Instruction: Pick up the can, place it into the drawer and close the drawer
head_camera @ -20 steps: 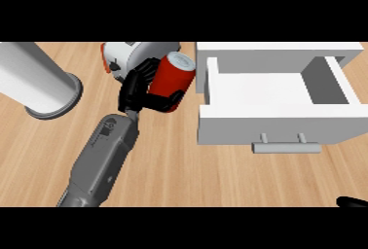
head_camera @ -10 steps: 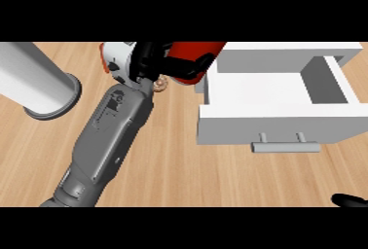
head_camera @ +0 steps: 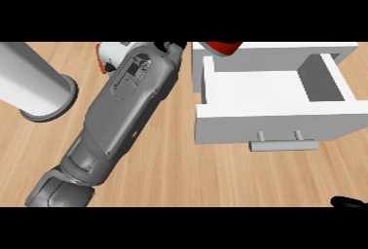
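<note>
Wood-grain surface fills the head view from edge to edge. On my feed the left forearm runs as a long grey diagonal from the lower left up to the top of the view. Only a small black part of the left hand shows beyond its end, right at the upper edge. The rest of that hand is cut off by the edge, so I cannot tell whether its fingers are apart, together or clamped on anything. The can shows as a red patch just to the right of this hand. It is also cut by the upper edge and sits over the rear left corner of the drawer. I cannot confirm contact between hand and can. The drawer is white, stands pulled open to the right of and below the hand, and its interior shows as a bare white floor. Its grey handle projects from the front panel, well below the hand. Just left of the hand, partly hidden by the forearm, lies a white and red object. Further left stands a grey cylinder with a flared base resting on the surface. The right hand appears only as a black sliver at the lower right corner, well apart from the drawer. I cannot tell its state either.
</note>
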You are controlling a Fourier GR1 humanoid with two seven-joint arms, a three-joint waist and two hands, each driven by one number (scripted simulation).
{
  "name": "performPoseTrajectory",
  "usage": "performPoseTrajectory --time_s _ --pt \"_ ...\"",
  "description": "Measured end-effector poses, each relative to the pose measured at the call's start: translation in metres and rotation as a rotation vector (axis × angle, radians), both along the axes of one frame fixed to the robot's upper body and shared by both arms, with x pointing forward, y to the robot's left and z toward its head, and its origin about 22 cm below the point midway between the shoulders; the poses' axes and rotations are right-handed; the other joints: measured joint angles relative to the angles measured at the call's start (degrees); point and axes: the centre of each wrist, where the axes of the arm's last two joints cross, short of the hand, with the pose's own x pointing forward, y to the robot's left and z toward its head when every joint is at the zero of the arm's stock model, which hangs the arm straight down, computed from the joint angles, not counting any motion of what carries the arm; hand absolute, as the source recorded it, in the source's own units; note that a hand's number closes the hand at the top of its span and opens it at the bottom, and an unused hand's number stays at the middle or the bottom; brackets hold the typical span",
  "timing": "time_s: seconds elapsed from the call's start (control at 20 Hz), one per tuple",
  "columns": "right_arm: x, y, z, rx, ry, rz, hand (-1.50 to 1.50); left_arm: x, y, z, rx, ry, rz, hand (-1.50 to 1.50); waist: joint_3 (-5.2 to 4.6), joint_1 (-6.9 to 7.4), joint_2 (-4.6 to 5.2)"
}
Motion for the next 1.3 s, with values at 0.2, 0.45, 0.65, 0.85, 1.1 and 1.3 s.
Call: performPoseTrajectory --time_s 0.2,0.45,0.65,0.85,1.1,1.3 --pt "0.006 -0.003 -0.001 0.005 -0.004 0.009 -1.50 0.004 -0.020 0.017 0.029 0.007 0.006 1.50 0.03 -0.62 0.16" --pt "0.004 -0.001 0.007 0.002 -0.017 0.018 -1.50 0.006 -0.037 0.033 0.063 0.014 0.010 1.50 0.04 -1.37 0.32" --pt "0.008 0.001 0.011 0.002 -0.021 0.027 -1.50 0.010 -0.045 0.037 0.081 0.027 0.032 1.50 0.07 -2.06 0.55" --pt "0.011 0.002 0.013 -0.008 -0.016 0.042 -1.50 0.011 -0.052 0.039 0.113 0.023 0.053 1.50 0.10 -2.80 0.73" --pt "0.017 0.005 0.018 -0.013 -0.020 0.052 -1.50 0.013 -0.054 0.037 0.129 0.017 0.111 -1.50 0.13 -3.57 0.97" --pt "0.018 0.004 0.020 -0.012 -0.024 0.063 -1.50 0.016 -0.053 0.032 0.124 0.014 0.166 -1.50 0.16 -4.27 1.09"
